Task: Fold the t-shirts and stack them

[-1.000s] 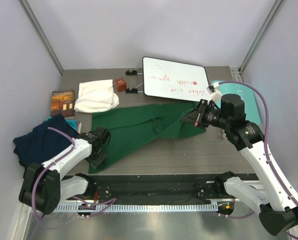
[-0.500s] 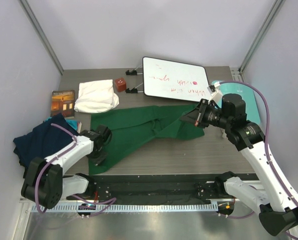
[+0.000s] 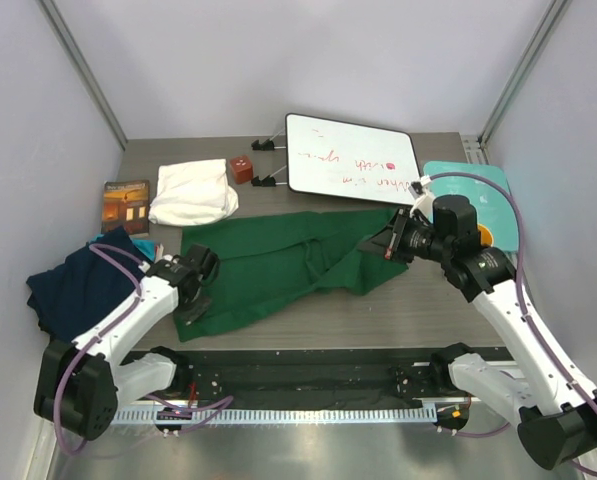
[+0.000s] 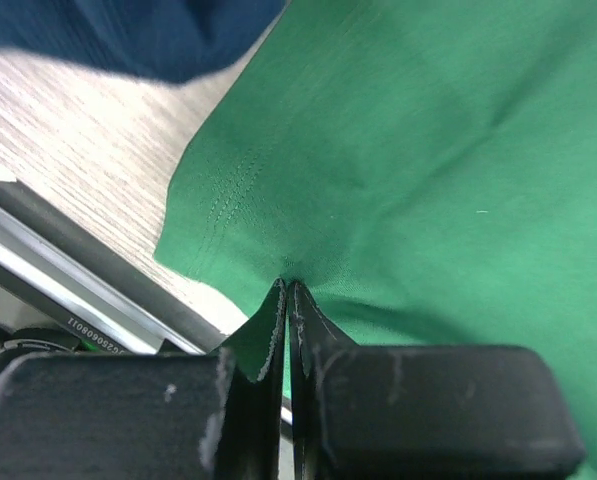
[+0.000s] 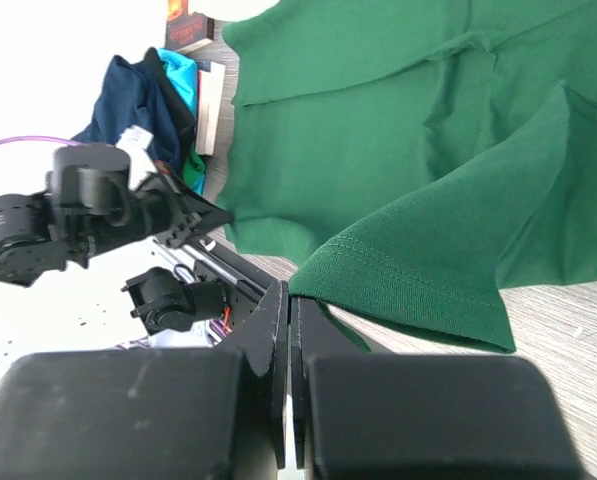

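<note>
Starting the fold of the dark green t-shirt (image 3: 278,265), the arms are working at the table (image 3: 428,310) centre in the top view. The left gripper (image 3: 190,310) is pinching the shirt's 7 o'clock corner, and the right gripper (image 3: 378,245) is holding a raised edge at 3 o'clock. The navy t-shirt (image 3: 73,285) is lying crumpled at 9 o'clock and the cream-white t-shirt (image 3: 191,192) folded at 11 o'clock. In the left wrist view, the jaws are pressing together on green cloth. In the right wrist view, the jaws are clamping a stitched hem. The next move is probably calling for carrying both edges across together, cloth taut. Pale walls are enclosing the grey wood-grain surface.
</note>
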You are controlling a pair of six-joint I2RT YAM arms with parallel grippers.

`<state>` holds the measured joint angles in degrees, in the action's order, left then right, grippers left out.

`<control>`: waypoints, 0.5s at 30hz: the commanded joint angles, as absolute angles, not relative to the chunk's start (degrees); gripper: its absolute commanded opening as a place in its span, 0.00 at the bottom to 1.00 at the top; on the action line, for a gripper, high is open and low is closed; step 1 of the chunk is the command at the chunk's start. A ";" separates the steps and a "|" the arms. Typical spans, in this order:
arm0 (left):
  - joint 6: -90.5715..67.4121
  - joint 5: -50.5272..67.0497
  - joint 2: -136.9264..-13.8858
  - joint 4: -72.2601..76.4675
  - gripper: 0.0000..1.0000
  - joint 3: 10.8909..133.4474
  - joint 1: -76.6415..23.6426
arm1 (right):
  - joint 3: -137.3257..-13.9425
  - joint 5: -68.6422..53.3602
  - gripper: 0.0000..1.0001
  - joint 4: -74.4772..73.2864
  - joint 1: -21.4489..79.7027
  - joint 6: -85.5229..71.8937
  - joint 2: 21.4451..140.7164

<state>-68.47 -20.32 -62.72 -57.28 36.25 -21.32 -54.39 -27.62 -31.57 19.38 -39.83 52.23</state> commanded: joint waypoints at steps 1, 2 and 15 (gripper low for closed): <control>-66.62 -24.87 -61.00 -59.41 0.00 39.55 -21.01 | -51.95 -26.46 0.01 -29.71 19.07 -40.43 52.99; -65.84 -24.96 -60.47 -59.15 0.00 39.72 -21.01 | -50.64 -26.28 0.01 -29.71 19.16 -40.43 53.35; -59.77 -29.08 -66.88 -57.74 0.00 49.47 -21.01 | -57.03 -19.52 0.01 -31.90 19.07 -35.34 58.35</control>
